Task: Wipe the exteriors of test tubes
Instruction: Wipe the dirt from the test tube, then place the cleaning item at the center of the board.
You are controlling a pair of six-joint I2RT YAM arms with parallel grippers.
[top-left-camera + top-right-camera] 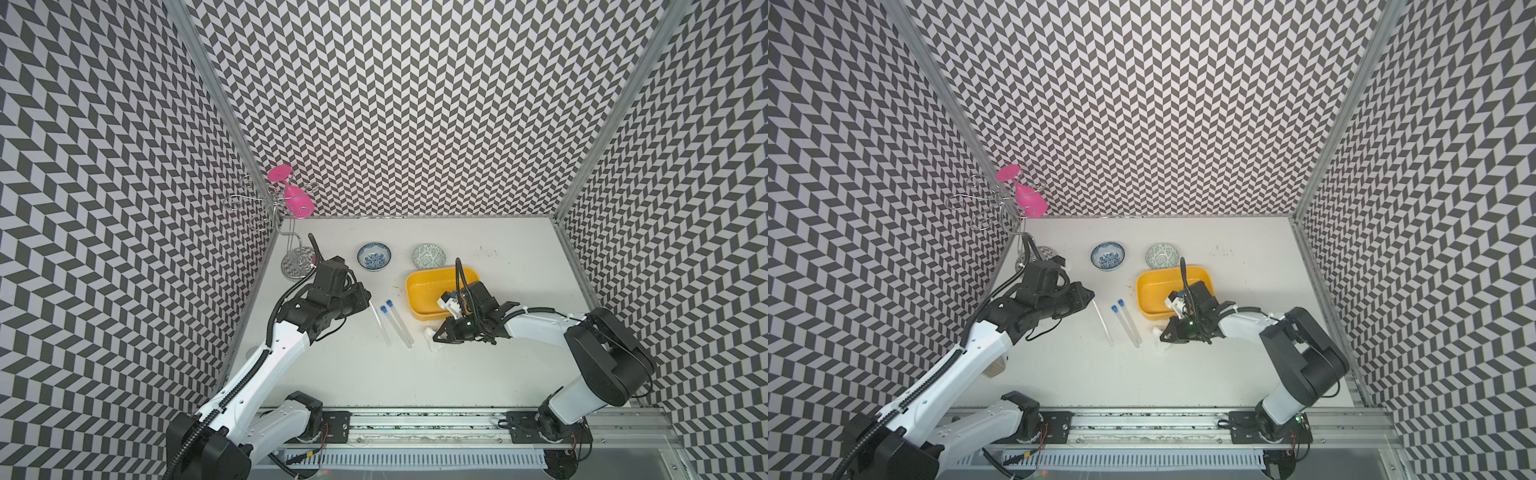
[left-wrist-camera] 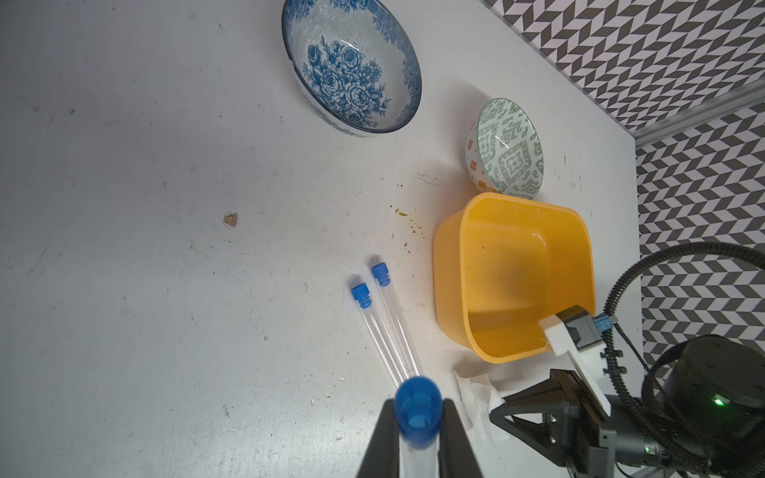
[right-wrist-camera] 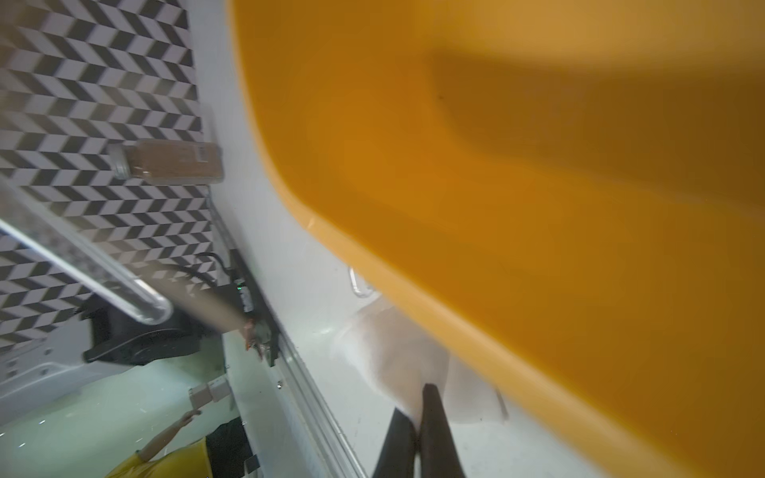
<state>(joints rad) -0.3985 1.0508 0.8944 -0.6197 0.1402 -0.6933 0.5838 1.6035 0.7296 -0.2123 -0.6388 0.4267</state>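
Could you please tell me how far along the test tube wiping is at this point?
No tube shows as finished; wiped and unwiped look alike. In hand: the left tool grips one capped test tube, and the right tool pinches the white tissue, apart from that tube. Remaining: bringing tissue and tube together, then the two tubes lying side by side on the table.
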